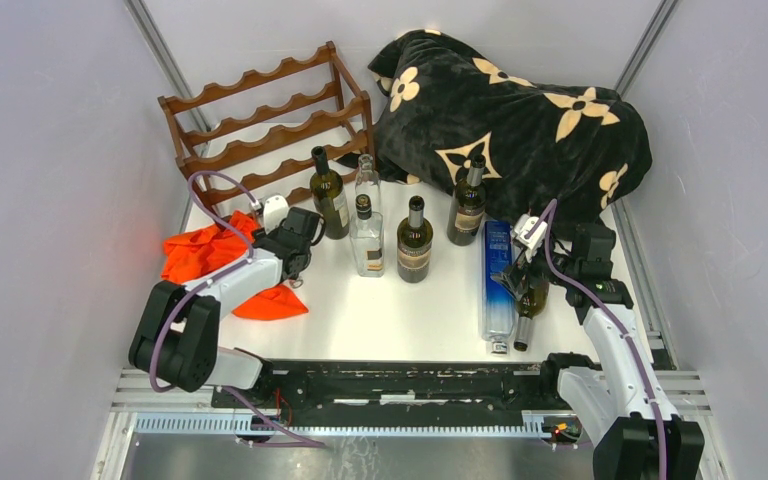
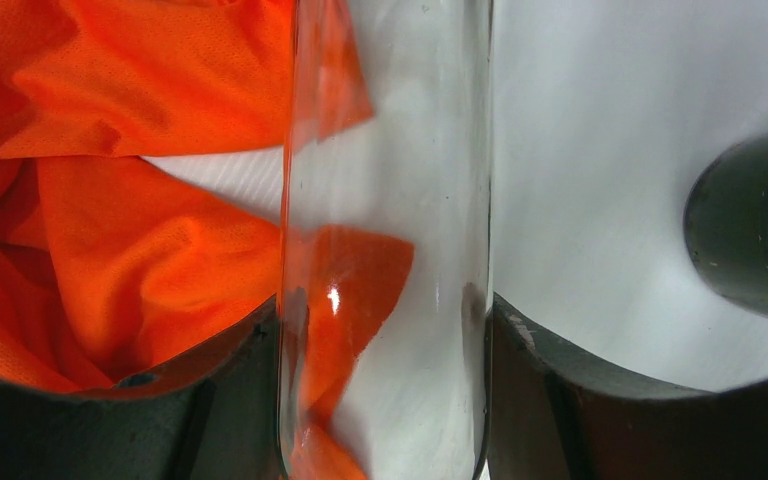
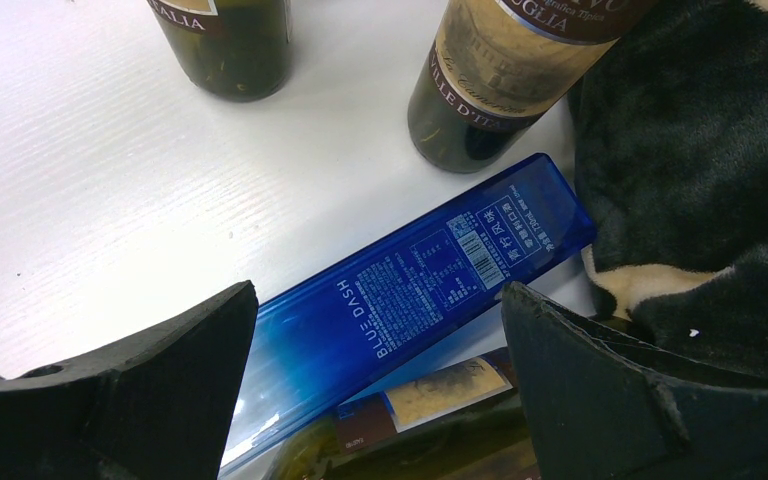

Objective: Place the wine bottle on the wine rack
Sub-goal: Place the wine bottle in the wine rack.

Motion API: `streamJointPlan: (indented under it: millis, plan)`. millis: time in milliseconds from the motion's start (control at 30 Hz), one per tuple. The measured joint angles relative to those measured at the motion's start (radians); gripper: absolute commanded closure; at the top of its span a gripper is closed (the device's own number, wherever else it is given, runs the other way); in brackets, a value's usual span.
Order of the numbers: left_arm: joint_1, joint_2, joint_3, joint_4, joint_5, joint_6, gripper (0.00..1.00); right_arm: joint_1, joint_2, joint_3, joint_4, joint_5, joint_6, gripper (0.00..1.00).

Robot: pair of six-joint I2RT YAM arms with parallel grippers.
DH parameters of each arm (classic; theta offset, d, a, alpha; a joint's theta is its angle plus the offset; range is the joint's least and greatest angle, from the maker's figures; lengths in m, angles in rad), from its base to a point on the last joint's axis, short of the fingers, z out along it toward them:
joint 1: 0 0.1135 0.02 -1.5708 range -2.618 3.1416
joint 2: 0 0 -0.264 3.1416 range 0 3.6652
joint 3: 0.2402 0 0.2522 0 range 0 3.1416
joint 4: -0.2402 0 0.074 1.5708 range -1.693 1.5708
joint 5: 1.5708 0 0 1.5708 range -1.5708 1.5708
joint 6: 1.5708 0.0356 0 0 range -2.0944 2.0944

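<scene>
The left gripper point(image 2: 385, 318) clamps a clear glass bottle point(image 2: 390, 180) above the orange cloth point(image 2: 110, 200), just in front of the wine rack point(image 1: 265, 125) at the table's far left. The right gripper point(image 3: 378, 300) gapes wide over a lying blue bottle point(image 3: 460, 250).

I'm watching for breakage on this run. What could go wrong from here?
1. The left gripper clamps a smooth clear bottle; it could slip on the way to the wine rack.
2. A dark green bottle stands close beside that grip; swinging out could topple it.
3. The right gripper hangs open over the lying blue bottle; a bump could send it sliding.
</scene>
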Motion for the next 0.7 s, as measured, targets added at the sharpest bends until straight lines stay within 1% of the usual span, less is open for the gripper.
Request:
streamJointPlan:
  millis: [167, 500, 700]
  plan:
    - [0.014, -0.011, 0.004, 0.0, 0.005, 0.006, 0.98, 0.0, 0.009, 0.0, 0.0, 0.0, -0.001, 0.02]
    - [0.021, -0.106, 0.004, 0.009, -0.008, 0.009, 0.98, 0.0, 0.013, 0.0, -0.005, 0.0, -0.001, 0.02]
    - [0.055, -0.047, 0.008, 0.033, -0.011, 0.039, 0.98, 0.0, 0.013, 0.0, -0.007, 0.0, -0.001, 0.02]
